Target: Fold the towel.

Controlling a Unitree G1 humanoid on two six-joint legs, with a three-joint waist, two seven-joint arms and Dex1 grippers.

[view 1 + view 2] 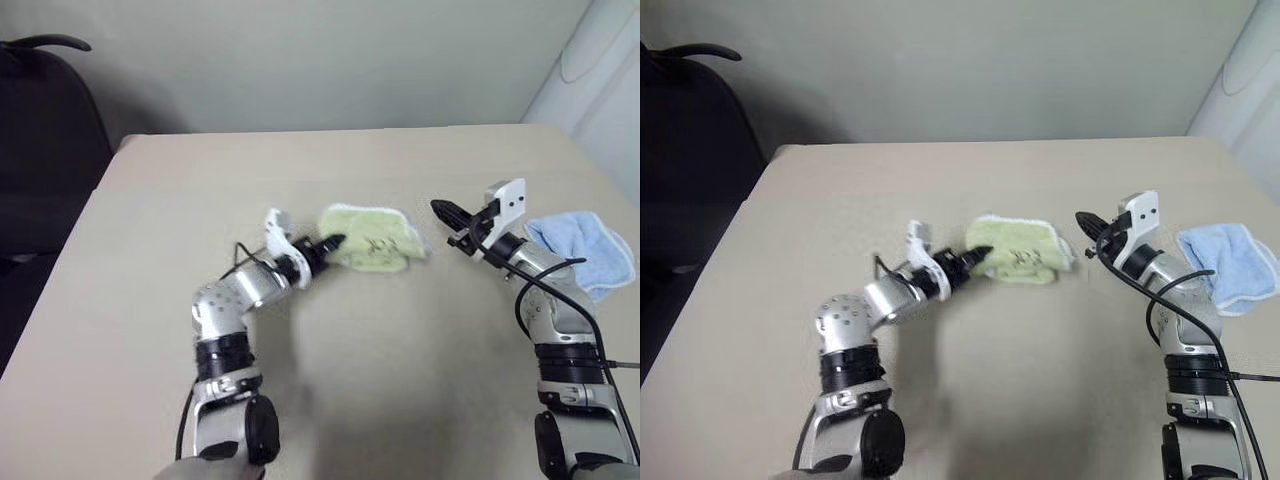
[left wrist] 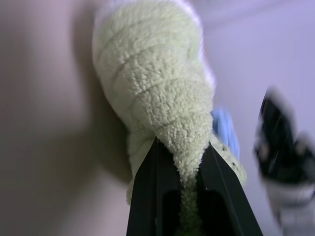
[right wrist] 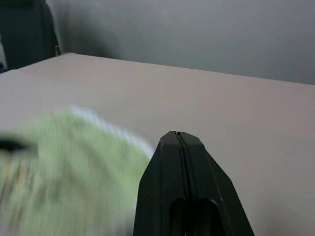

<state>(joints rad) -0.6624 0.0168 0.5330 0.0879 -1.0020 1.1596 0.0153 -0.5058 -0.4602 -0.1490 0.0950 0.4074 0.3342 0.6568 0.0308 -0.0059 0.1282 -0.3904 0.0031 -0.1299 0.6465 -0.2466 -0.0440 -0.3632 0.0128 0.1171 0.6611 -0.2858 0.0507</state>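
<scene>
Roughly mid-table, the towel (image 1: 372, 238) is held up in a light green bunch over the beige table (image 1: 380, 380), white edging showing along its far side and a small dark mark on top. Left gripper (image 1: 333, 243) is clamped on the towel's near-left edge; the left wrist view shows terry cloth pinched between the two black fingers (image 2: 147, 196) and rising in a twisted ridge. Right gripper (image 1: 442, 210) has its fingers pressed together on nothing, held above the table just right of the towel, tip pointing toward it, not touching. A smaller blue cloth (image 1: 590, 250) lies crumpled near the table's right edge, well apart from the towel. Tabletop is plain, matte, otherwise bare, with rounded far corners. Behind it a pale blank wall (image 1: 330, 60); a black chair (image 1: 45, 150) stands off the table's far-left corner, and something white (image 1: 600, 70) stands at the far right.
</scene>
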